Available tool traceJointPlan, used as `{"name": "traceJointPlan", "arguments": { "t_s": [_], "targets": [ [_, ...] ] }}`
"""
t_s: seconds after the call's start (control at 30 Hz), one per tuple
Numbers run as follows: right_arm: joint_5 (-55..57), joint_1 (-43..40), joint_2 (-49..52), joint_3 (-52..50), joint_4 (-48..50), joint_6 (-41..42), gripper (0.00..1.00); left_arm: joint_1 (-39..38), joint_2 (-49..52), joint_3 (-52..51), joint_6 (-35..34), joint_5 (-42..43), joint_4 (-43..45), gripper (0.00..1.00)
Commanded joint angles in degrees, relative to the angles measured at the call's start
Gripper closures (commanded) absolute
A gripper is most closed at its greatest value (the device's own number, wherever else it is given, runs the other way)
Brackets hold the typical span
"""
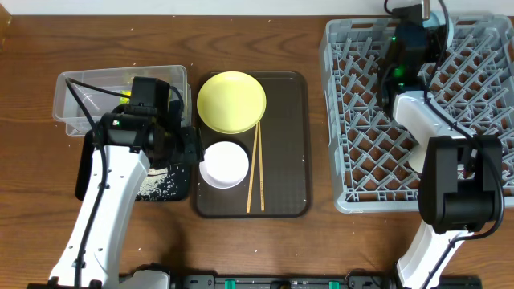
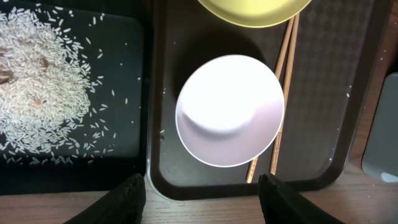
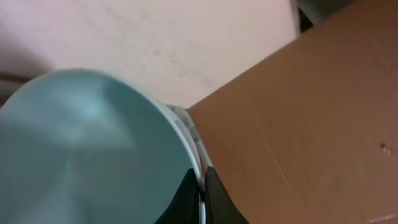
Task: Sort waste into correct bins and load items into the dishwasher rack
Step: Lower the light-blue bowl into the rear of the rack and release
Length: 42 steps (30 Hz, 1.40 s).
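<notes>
Two robot arms work over a dark wooden worktop (image 1: 32,48) around a brown serving tray (image 1: 301,144). The tray carries one yellow plate (image 1: 231,102), one white bowl (image 1: 225,164) just below it, and two wooden chopsticks (image 1: 257,168) lying side by side on the bowl's right.

Left of the tray sit one clear tub (image 1: 80,96) and, nearer the robot, one black tray (image 1: 84,172) strewn with loose rice grains (image 1: 161,186). To the tray's right stands one grey dishwasher rack (image 1: 361,120).

The left gripper (image 2: 200,186) hangs at the tray's left edge, near the white bowl. Its jaws are partly open and it holds nothing.

The left wrist camera shows the rice heaped thick on the black tray, a few stray grains on the brown tray, and the chopsticks running under the bowl's rim, details the overhead view blurs.

The right wrist camera shows the one light blue bowl (image 3: 81,155), its rim pinched between the fingers of the right gripper (image 3: 200,186). Overhead, that arm reaches over the rack's far side, well right of the tray.

Behind the bowl are a pale wall (image 3: 155,37) and a brown cardboard panel (image 3: 298,124).
</notes>
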Motion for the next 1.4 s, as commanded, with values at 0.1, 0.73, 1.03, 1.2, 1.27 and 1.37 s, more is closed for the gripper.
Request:
{"name": "traceJointPlan", "arguments": {
  "t_s": [0.1, 0.73, 1.03, 1.2, 1.27, 1.37],
  "targets": [
    [1.3, 1.6, 2.3, 0.4, -1.9, -2.8, 0.99, 0.2, -0.2, -0.3, 0.3, -0.5, -0.2, 0.39],
    [8.4, 7.8, 3.3, 0.4, -12.3, 6.1, 0.99, 0.2, -0.2, -0.3, 0.3, -0.5, -0.2, 0.39],
    [0.5, 9.9, 0.1, 0.4, -31.1, 27.0, 0.99, 0.2, -0.2, -0.3, 0.3, -0.5, -0.2, 0.39],
    [-7.3, 9.9, -4.2, 0.4, -40.4, 35.3, 0.99, 0.2, -0.2, -0.3, 0.3, -0.5, -0.3, 0.39],
    [-10.1, 9.9, -6.6, 0.4, -43.6, 37.0, 0.93, 0.2, -0.2, -0.3, 0.3, -0.5, -0.3, 0.39],
    [-16.0, 9.9, -11.1, 0.4, -48.4, 39.1, 0.83, 0.2, -0.2, -0.3, 0.3, -0.5, -0.3, 0.39]
  ]
}}
